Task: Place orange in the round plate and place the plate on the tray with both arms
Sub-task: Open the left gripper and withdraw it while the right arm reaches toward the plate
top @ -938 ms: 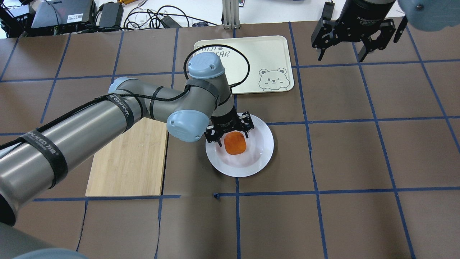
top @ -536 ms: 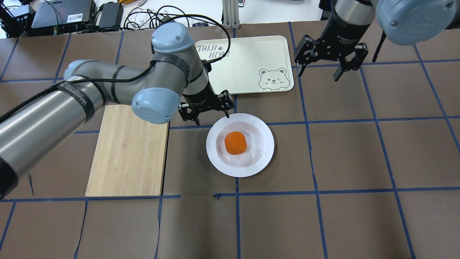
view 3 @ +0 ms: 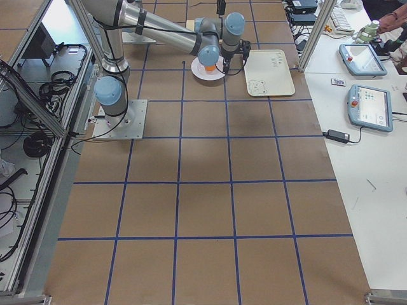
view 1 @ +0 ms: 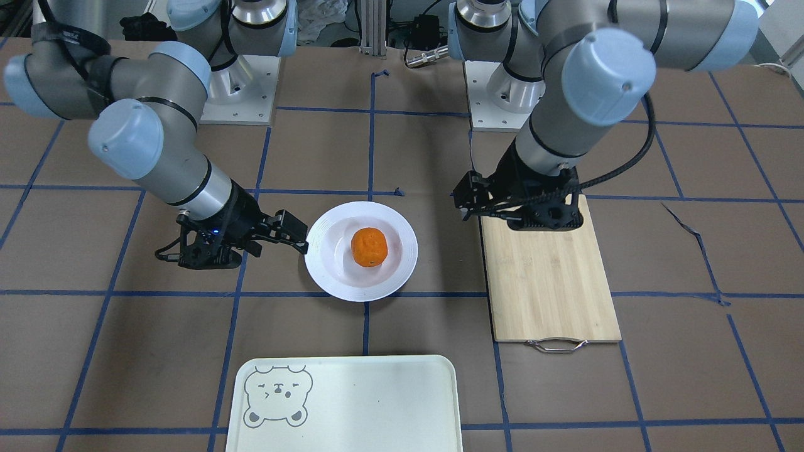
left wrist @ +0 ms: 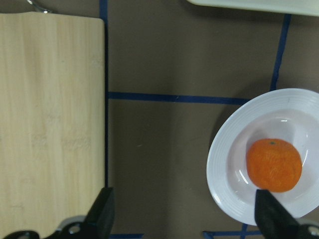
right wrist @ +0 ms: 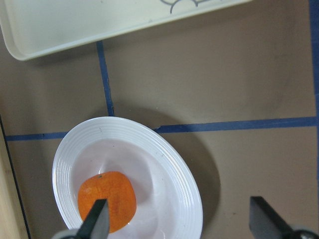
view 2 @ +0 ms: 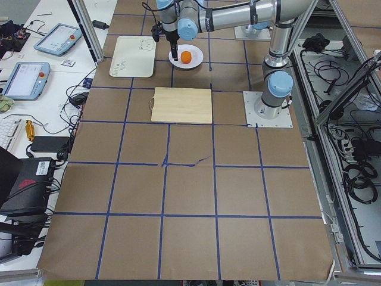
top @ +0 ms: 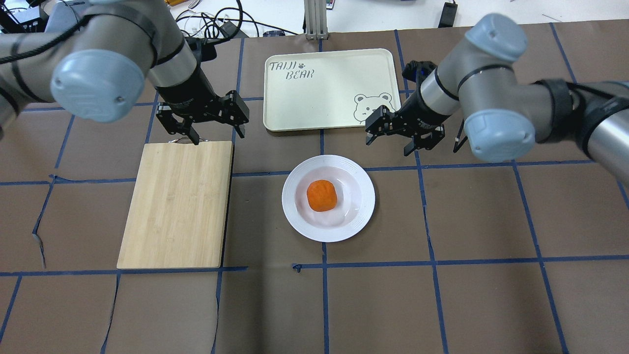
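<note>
The orange [top: 322, 195] lies in the sunken centre of the white round plate [top: 361, 216], which rests on the brown table. The pale tray [top: 329, 88] with its bear drawing lies beyond the plate and holds nothing. My left gripper [top: 217, 132] hangs open and holds nothing above the far end of the cutting board, left of the plate. Open too, my right gripper [top: 393, 145] hovers past the plate's far right rim, near the tray's bear corner. In the left wrist view the orange [left wrist: 274, 164] sits near the right fingertip [left wrist: 271, 216]. In the right wrist view the orange [right wrist: 107, 199] is beside the left fingertip [right wrist: 95, 219].
A bamboo cutting board [top: 177, 204] with a metal handle lies left of the plate. Blue tape lines cross the brown table cover. Cables and boxes crowd the far edge [top: 147, 19]. Both arm bases [view 1: 239, 88] stand at the robot's side of the table.
My left gripper left the plate and moved left and away, over the board's far end. The right arm swung in and down toward the plate's far right. The orange stayed in the plate.
</note>
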Available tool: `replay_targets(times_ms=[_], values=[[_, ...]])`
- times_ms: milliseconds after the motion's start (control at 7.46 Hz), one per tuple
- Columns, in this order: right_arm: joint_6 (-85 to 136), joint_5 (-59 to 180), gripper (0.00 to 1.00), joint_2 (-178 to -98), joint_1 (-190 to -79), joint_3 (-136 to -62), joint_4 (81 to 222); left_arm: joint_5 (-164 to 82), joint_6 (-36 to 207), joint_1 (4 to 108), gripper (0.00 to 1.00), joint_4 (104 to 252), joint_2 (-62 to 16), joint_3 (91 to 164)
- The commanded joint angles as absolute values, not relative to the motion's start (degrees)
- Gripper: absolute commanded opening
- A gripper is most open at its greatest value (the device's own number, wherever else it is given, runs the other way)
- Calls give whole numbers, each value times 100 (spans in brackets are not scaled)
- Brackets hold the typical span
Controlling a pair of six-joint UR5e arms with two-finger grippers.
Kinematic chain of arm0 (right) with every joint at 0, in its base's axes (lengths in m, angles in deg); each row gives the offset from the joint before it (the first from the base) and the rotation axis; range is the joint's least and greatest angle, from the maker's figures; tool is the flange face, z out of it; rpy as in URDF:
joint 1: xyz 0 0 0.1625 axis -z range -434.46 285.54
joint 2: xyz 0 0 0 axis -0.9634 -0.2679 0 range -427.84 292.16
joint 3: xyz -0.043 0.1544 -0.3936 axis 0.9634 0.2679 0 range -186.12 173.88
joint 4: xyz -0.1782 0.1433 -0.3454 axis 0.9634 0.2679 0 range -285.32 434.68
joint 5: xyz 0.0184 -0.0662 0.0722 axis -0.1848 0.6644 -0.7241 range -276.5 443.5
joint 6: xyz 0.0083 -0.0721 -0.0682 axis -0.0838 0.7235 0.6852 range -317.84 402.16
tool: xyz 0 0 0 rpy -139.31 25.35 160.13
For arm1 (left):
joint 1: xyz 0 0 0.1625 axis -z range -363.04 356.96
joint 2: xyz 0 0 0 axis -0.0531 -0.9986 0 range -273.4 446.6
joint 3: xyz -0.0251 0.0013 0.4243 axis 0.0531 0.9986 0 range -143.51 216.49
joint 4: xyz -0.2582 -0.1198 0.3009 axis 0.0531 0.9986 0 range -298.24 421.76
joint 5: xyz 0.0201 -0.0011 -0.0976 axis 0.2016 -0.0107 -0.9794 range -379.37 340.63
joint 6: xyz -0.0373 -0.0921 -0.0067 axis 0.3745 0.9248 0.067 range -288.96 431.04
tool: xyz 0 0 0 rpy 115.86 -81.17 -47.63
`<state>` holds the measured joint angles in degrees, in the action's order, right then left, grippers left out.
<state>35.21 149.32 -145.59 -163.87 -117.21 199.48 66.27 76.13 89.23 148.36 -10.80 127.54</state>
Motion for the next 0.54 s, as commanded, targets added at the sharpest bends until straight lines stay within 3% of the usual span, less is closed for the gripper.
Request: replay_targets(times_ms=[0,402], values=[[3460,14557,100,-14379,-16393,-12992,21946,7010,7552,8933,100,15018,-535,12491],[3171,13924,98,-13991,-16402,-13285,22538,7028,7534,8907,100,14904,-304,12605]])
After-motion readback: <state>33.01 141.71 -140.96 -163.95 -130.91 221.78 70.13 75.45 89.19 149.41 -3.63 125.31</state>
